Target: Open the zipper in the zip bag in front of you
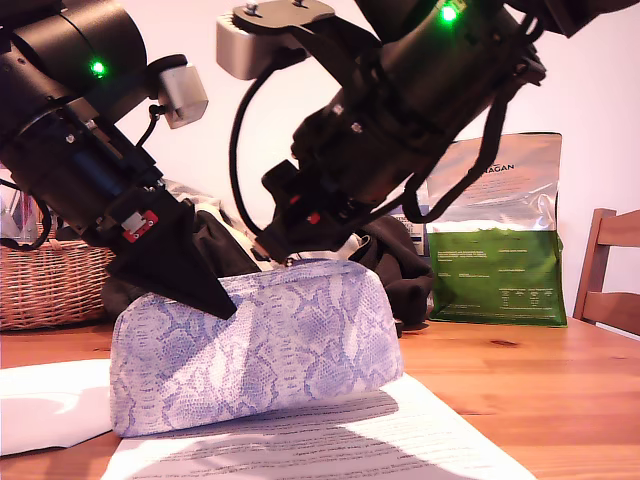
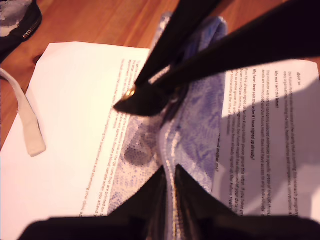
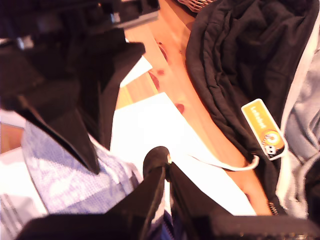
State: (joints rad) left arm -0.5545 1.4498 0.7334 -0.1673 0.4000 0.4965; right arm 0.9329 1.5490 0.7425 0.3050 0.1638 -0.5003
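My first gripper [image 1: 218, 303], on the exterior view's left, comes down on the near-left part of the ridge of the zip bag [image 1: 290, 340]. In its own wrist view the jaws are closed to a narrow slit on that ridge, with the zipper [image 2: 174, 207] running between them. Behind it, at the exterior view's left edge, stands a wicker basket [image 1: 45, 285].

The bag lies on printed paper [image 1: 330, 440] on the wooden table [image 1: 540, 390], between both arms.

My second gripper [image 1: 268, 250] meets the ridge just right of the first. Its jaws are almost together, and a small dark tab [image 3: 156, 156] sits at their tips; I cannot tell for sure that it is pinched.

Crumpled black clothing [image 1: 400, 260] lies close behind the bag. Further right in the exterior view stand a green-and-silver foil bag [image 1: 500, 240] and a wooden chair [image 1: 610, 270].
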